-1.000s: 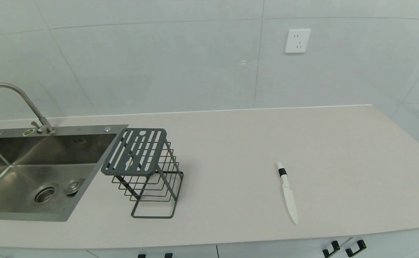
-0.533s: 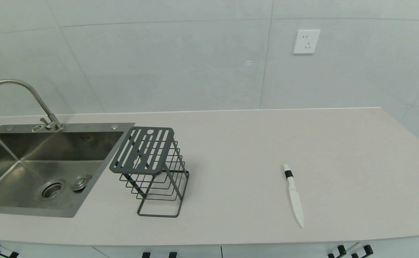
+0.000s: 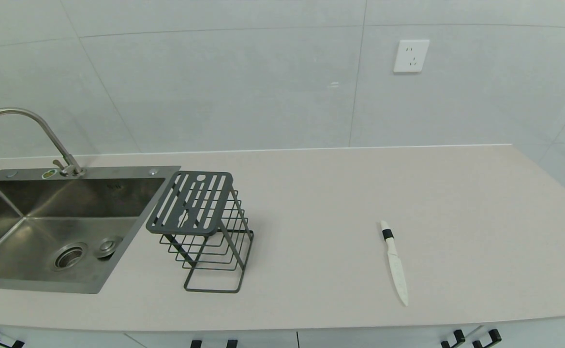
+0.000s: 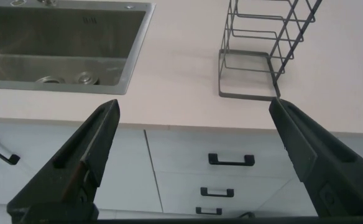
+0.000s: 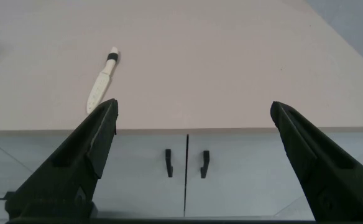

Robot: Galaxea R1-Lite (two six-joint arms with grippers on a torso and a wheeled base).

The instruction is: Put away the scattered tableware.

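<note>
A small sticker point(image 3: 48, 174) sits on the sink point(image 3: 84, 193) rim beside the tap point(image 3: 55, 145), its print too small to read; the knife point(image 3: 394, 261) bears no legible marking. This white knife with a black band lies flat on the table point(image 3: 311, 203), well to the right of the wire rack point(image 3: 198, 227), handle toward the wall, tip toward the front edge. The right claw point(image 5: 192, 104) hangs before the table's front edge, well above the table top, its fingers point(image 5: 76, 168) spread wide apart and empty; the knife lies beyond it, well apart. The left claw point(image 4: 192, 106) is held likewise, wide apart and empty, facing the rack's base.
</note>
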